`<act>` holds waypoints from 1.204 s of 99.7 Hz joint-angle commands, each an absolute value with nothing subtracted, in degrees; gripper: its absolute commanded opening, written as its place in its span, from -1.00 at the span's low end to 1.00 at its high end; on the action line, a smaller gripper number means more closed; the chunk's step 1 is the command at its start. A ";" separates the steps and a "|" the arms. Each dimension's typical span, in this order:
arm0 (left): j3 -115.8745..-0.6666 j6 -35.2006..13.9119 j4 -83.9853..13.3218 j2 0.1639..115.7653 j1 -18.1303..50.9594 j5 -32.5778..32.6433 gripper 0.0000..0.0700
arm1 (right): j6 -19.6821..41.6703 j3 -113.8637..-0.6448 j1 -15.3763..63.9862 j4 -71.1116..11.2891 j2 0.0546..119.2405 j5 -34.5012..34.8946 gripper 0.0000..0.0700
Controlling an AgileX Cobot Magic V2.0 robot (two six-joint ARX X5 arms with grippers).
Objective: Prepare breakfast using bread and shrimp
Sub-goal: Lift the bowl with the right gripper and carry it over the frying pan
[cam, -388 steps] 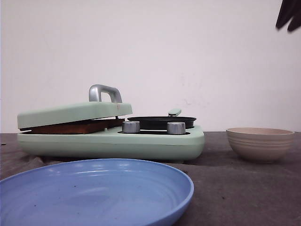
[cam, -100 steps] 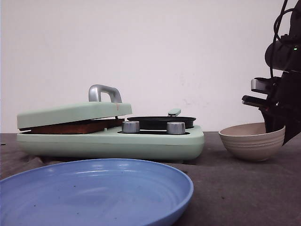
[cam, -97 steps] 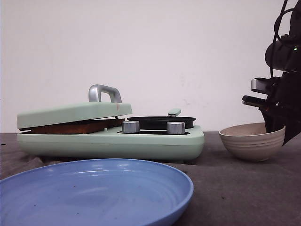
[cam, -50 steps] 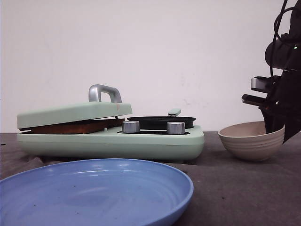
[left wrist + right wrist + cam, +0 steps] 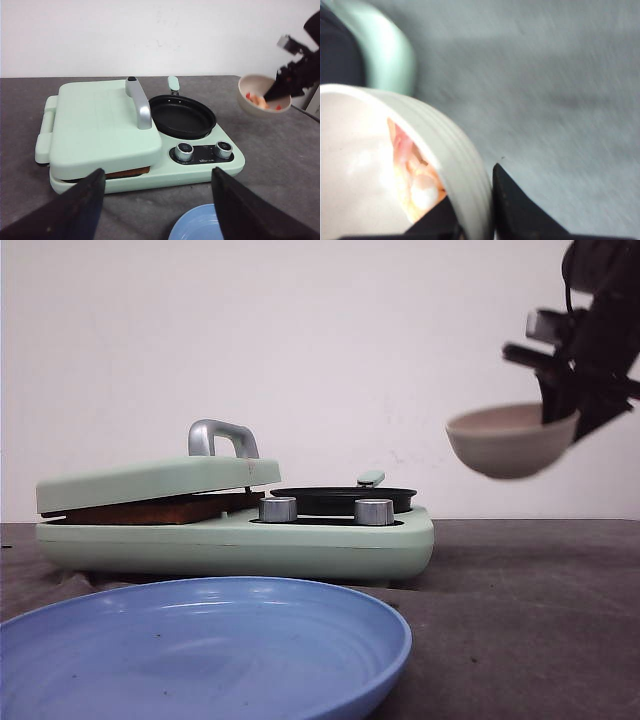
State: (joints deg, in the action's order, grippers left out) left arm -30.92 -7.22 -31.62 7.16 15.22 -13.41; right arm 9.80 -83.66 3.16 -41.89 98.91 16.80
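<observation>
My right gripper (image 5: 565, 405) is shut on the rim of the beige bowl (image 5: 508, 440), holding it in the air to the right of the mint-green cooker (image 5: 240, 535). Orange-pink shrimp (image 5: 412, 182) lies inside the bowl (image 5: 450, 150), also visible as shrimp (image 5: 257, 100) in the left wrist view. The right gripper (image 5: 477, 220) pinches the bowl wall, one finger inside and one outside. Bread (image 5: 150, 510) shows as a brown edge under the cooker's closed lid (image 5: 100, 120). My left gripper (image 5: 157, 200) is open, back from the cooker, holding nothing.
A black frying pan (image 5: 182, 115) with a mint handle sits on the cooker's right side behind two silver knobs (image 5: 184, 151). A blue plate (image 5: 200, 650) lies on the dark table in front of the cooker.
The right gripper has lifted the bowl off the table and carried it up and a little left toward the cooker. The left arm has not moved.
</observation>
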 commanded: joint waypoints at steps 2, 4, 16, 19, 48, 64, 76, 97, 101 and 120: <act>-31.00 -6.48 -31.38 7.22 15.33 -13.34 0.01 | 11.70 -87.29 4.60 -42.11 99.48 17.72 -1.00; -31.00 -6.48 -31.38 7.22 15.33 -13.34 0.01 | 11.88 -87.94 4.97 -42.11 99.48 17.78 -1.00; -31.00 -6.50 -31.33 7.22 15.33 -13.34 0.01 | 13.34 -91.53 7.64 -41.21 99.53 17.78 -1.00; -31.00 -6.48 -31.33 7.22 15.33 -13.34 0.01 | 13.82 -92.14 8.36 -40.45 99.53 17.78 -1.00; -31.00 -6.46 -31.33 7.22 15.33 -13.34 0.01 | 19.90 -94.59 14.22 -30.24 99.98 17.72 -1.00; -31.00 -6.00 -31.33 7.22 15.33 -13.34 0.01 | 20.53 -94.61 16.38 -27.64 101.69 16.12 -1.00; -31.00 -6.00 -31.35 7.22 15.33 -13.34 0.01 | 18.92 -94.61 17.69 -25.78 102.78 12.40 -1.00; -31.00 -6.00 -31.40 7.22 15.33 -13.34 0.01 | 11.33 -94.61 20.80 -19.00 103.39 0.25 -1.00; -31.00 -6.00 -31.44 7.22 15.33 -13.37 0.01 | 10.07 -94.61 21.21 -17.78 103.42 -1.41 -1.00; -31.00 -5.58 -31.73 7.22 15.33 -13.37 0.01 | 5.04 -94.61 22.98 -13.63 104.79 -6.66 -1.00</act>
